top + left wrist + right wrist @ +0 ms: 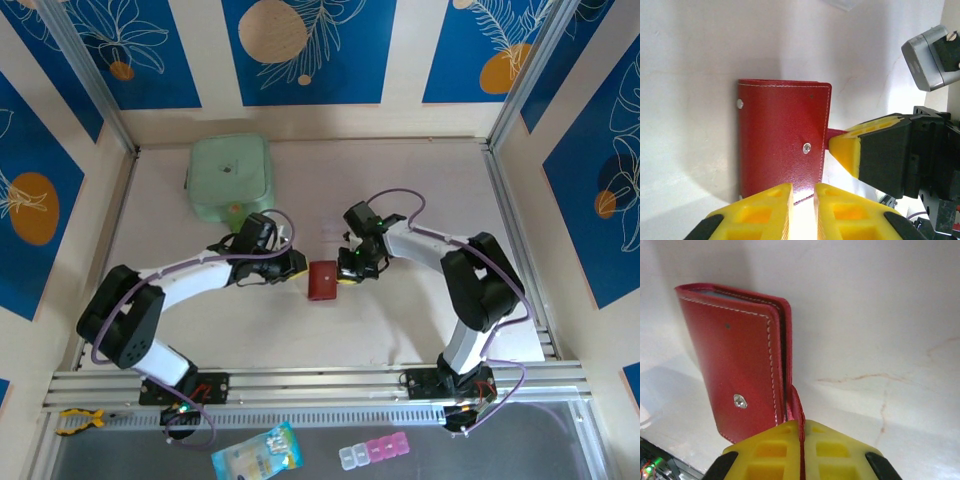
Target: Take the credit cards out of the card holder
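Observation:
The card holder (pixel 322 281) is a dark red wallet lying folded shut on the white table between my two grippers. My right gripper (pixel 801 424) is shut on its red snap tab (pixel 797 405), which sticks out from the wallet's edge (pixel 735 360). My left gripper (pixel 803 187) stands at the opposite edge of the card holder (pixel 782 140), fingers slightly apart with a narrow gap and the wallet's stitched rim just at their tips. A yellow finger of the right gripper (pixel 845 150) shows at the tab in the left wrist view. The credit cards are hidden inside the card holder.
A mint-green square pouch (pixel 232 177) lies at the back left of the table. Off the table's near edge lie a printed packet (pixel 256 455), a pill box (pixel 372 452) and a yellow clamp (pixel 78 420). Walls enclose the table on three sides.

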Action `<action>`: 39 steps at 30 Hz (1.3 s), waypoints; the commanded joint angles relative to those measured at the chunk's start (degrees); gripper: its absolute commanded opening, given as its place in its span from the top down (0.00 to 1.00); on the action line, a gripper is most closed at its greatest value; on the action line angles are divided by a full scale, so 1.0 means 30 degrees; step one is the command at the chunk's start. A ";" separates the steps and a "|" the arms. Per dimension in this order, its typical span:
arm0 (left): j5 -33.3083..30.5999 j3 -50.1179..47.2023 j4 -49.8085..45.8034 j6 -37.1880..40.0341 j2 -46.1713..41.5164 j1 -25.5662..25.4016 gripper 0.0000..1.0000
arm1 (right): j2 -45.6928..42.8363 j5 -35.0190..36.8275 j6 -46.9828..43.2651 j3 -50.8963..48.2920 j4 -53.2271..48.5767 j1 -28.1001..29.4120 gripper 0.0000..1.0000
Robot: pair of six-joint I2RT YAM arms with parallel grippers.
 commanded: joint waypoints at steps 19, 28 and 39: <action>0.0304 -0.0545 -0.0911 0.1194 -0.2139 0.2043 0.78 | -0.1087 0.0143 -0.3636 0.4207 -0.5029 0.0150 1.00; 0.0500 -0.0436 -0.1370 0.1350 -0.1921 0.2039 0.79 | 0.0496 -0.0682 -0.3934 0.6375 -0.5454 0.1500 1.00; 0.0749 -0.0066 -0.1158 0.1613 0.0906 0.0998 0.85 | -0.0912 0.0658 -0.3489 0.4038 -0.5417 0.0414 1.00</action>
